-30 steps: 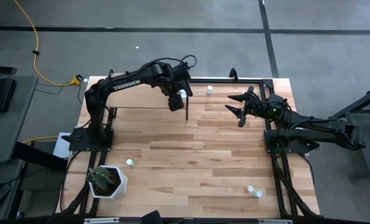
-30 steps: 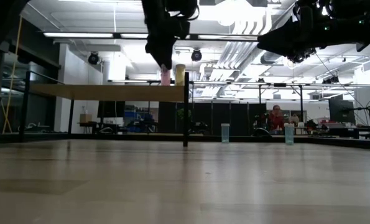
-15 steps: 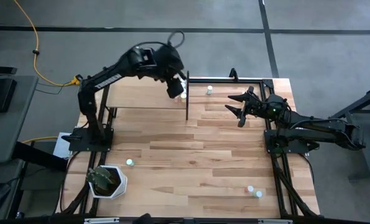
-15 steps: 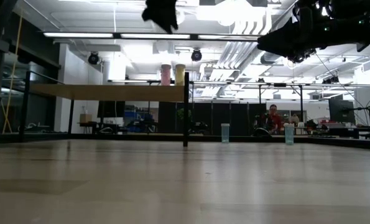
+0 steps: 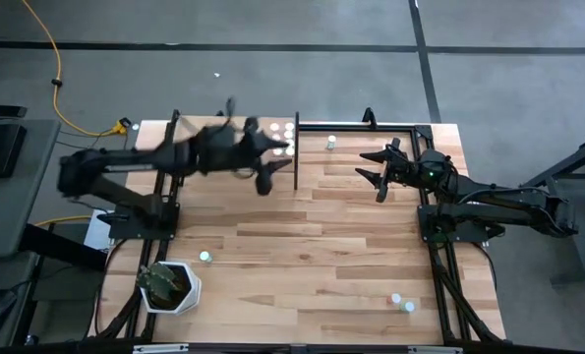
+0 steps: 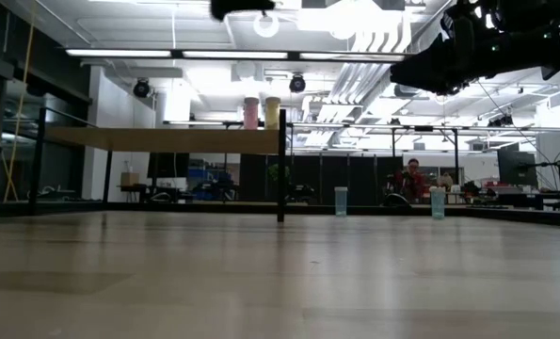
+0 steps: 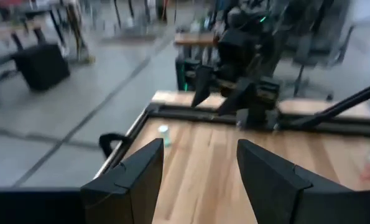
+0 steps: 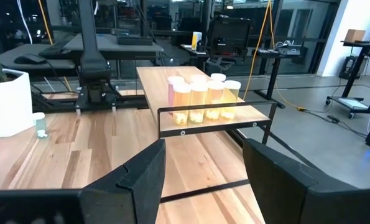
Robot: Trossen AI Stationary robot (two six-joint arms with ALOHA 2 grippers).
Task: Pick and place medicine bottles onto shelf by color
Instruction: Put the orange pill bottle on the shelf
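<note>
Bottles (image 8: 202,93) clustered on shelf (image 8: 172,121) corner; left tool (image 5: 263,180) beside, fingers apart, empty; right tool (image 5: 379,169) spread.

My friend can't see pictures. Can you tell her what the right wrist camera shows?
A cluster of yellowish-orange medicine bottles and one pink bottle stands at the end of a light-wood shelf. The right gripper is open and empty. A white pot and one pale bottle are on the table.

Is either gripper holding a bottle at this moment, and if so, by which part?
No. The left gripper and the right gripper are both open with nothing between the jaws.
</note>
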